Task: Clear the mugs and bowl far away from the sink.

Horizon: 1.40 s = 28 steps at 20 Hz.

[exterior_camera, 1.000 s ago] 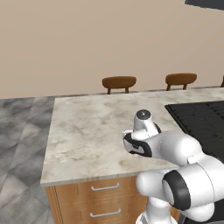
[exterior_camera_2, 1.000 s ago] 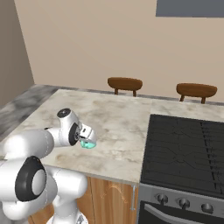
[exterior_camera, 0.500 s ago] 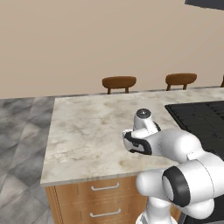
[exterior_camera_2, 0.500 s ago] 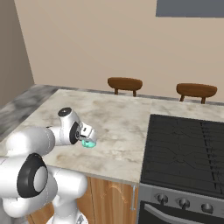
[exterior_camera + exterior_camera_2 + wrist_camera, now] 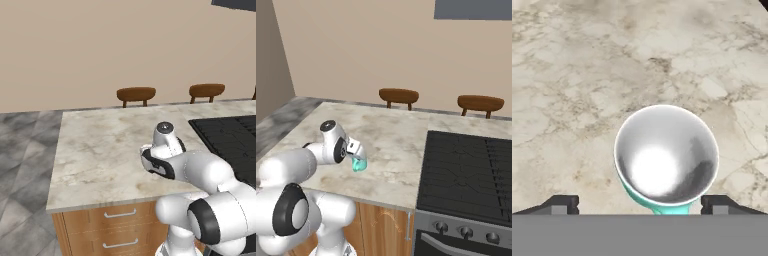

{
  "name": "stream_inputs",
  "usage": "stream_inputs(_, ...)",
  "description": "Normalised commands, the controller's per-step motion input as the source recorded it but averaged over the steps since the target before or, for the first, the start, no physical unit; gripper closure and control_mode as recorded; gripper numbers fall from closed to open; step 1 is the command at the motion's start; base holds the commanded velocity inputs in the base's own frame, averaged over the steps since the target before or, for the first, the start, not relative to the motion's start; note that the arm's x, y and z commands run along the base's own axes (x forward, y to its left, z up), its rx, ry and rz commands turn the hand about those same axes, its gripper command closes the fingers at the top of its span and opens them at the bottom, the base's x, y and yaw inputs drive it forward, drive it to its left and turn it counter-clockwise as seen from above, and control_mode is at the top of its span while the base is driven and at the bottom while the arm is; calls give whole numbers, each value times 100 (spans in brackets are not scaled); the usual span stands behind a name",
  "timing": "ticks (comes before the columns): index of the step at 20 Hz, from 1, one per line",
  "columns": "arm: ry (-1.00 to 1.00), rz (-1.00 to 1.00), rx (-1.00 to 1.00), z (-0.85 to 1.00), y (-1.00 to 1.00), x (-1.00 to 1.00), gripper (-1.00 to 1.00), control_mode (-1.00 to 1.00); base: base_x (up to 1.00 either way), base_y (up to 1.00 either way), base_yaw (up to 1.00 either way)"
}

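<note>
Teal mug (image 5: 666, 159), white-walled and upright on the marble counter (image 5: 577, 90), between the wide-spread tool (image 5: 640, 202) fingertips.

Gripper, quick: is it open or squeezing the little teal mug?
Gripper: open, fingers spread either side of the teal mug, not squeezing it.

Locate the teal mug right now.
The teal mug stands on the marble counter just under the open gripper, left of the black cooktop in the right base view.

teal mug (image 5: 666, 157) | white inside | upright | on marble counter (image 5: 572, 75)
</note>
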Motion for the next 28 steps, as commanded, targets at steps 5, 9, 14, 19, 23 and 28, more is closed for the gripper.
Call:
stream_inputs(5,-23,2,0,8,-12,-25,-100,-100,0,0,0)
stream_inputs(9,-31,-8,3,51,-39,-83,-100,-100,0,0,0)
stream_inputs(14,-31,-35,3,88,-24,-63,-100,-100,0,0,0)
stream_inputs(19,-21,-34,0,74,1,-10,-100,-100,0,0,0)
stream_inputs(23,-6,-3,0,12,0,-1,-100,-100,0,0,0)
stream_inputs(28,10,-8,2,42,0,14,-100,-100,0,0,0)
